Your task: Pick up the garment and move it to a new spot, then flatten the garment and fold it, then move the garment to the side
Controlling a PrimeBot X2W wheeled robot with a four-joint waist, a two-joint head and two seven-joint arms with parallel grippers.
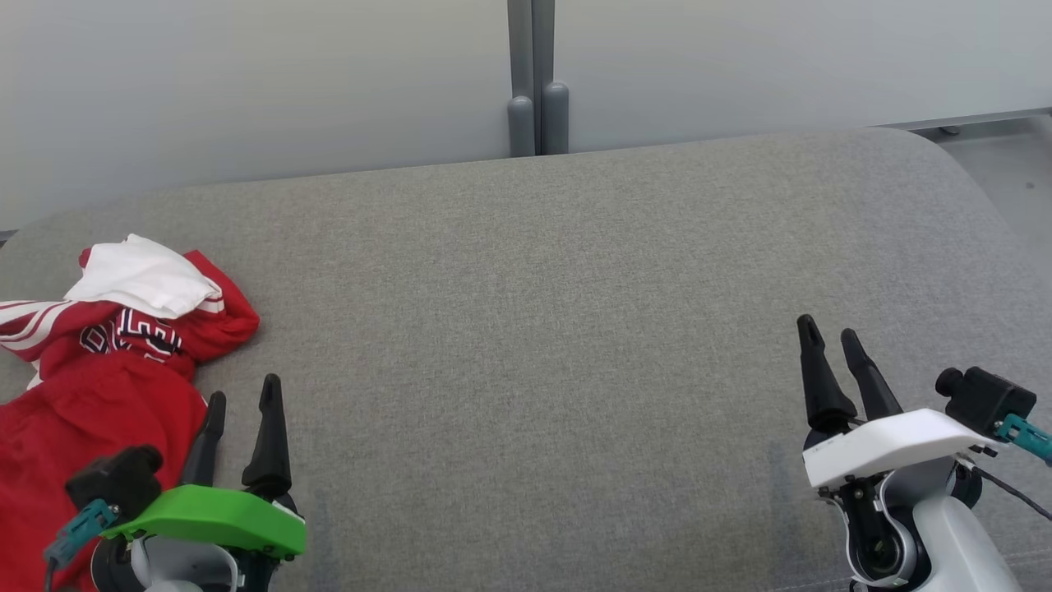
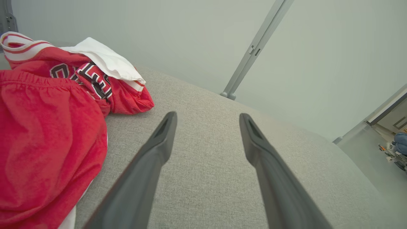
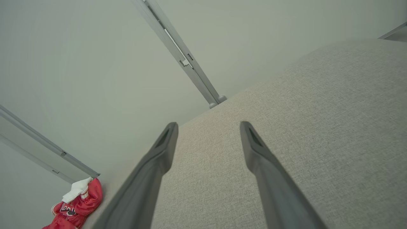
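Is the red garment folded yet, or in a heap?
Crumpled, not folded: the red garment lies bunched at the left of the grey surface, a white part flopped on top, lettering creased.

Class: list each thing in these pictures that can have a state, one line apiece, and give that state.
garment: crumpled, unfolded, lying at the left end of the cushion, not gripped.
left gripper: jaws open, empty, beside the garment.
right gripper: jaws open, empty, far from the garment.
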